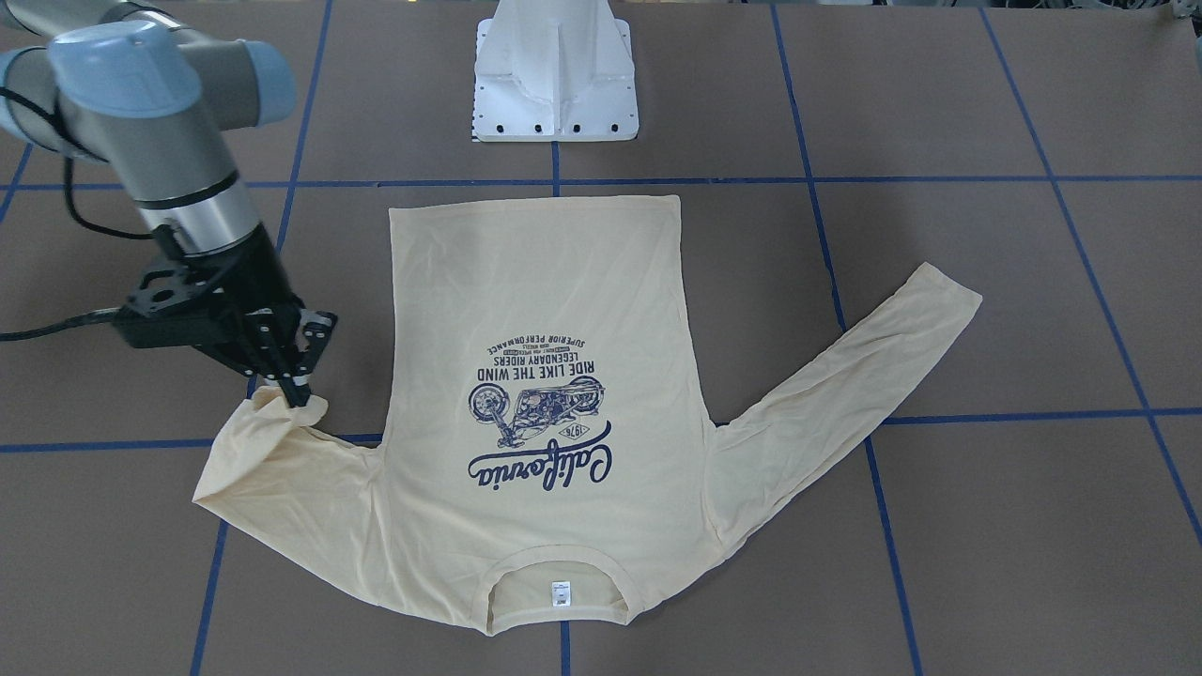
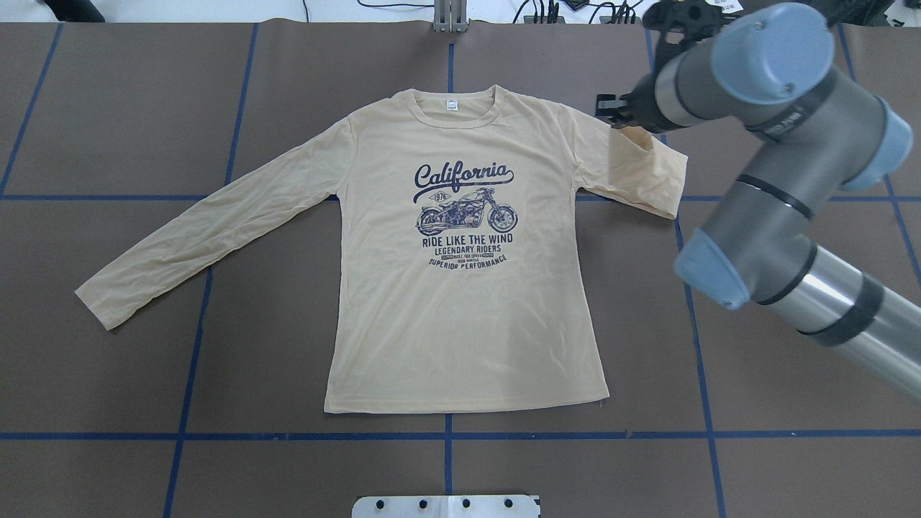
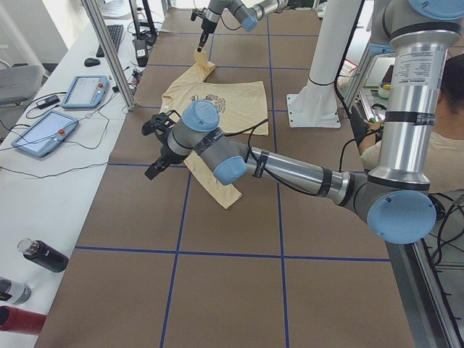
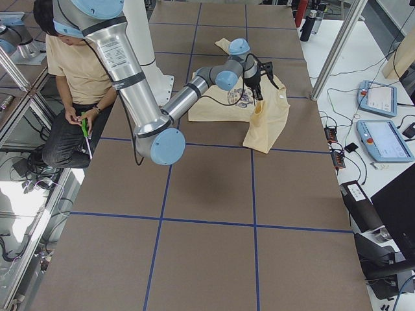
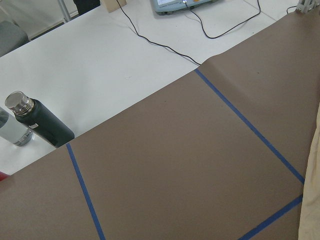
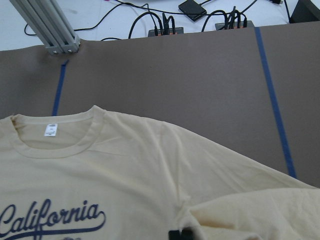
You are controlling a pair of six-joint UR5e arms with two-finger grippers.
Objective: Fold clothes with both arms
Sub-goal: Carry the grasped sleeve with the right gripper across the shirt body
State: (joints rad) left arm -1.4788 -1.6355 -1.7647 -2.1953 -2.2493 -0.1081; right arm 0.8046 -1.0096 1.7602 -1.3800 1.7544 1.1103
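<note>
The shirt (image 2: 468, 316) carries a navy print (image 2: 464, 212): "California" in script, "1976" on a small banner, then "RIDE LIKE THE WIND", "LEGENDARY RIDERS" and "SUPERIOR PERFORMANCE". One tiny line between these is too small to read, as is the white neck label (image 2: 452, 105).

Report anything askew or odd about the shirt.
The shirt lies flat, print up, but lopsided: the outstretched sleeve lies straight, while the folded sleeve is doubled back, its cuff pinched and lifted by the right gripper. No damage shows.

Overhead, front, sides share shirt (image 2: 460, 324); wrist cameras close
</note>
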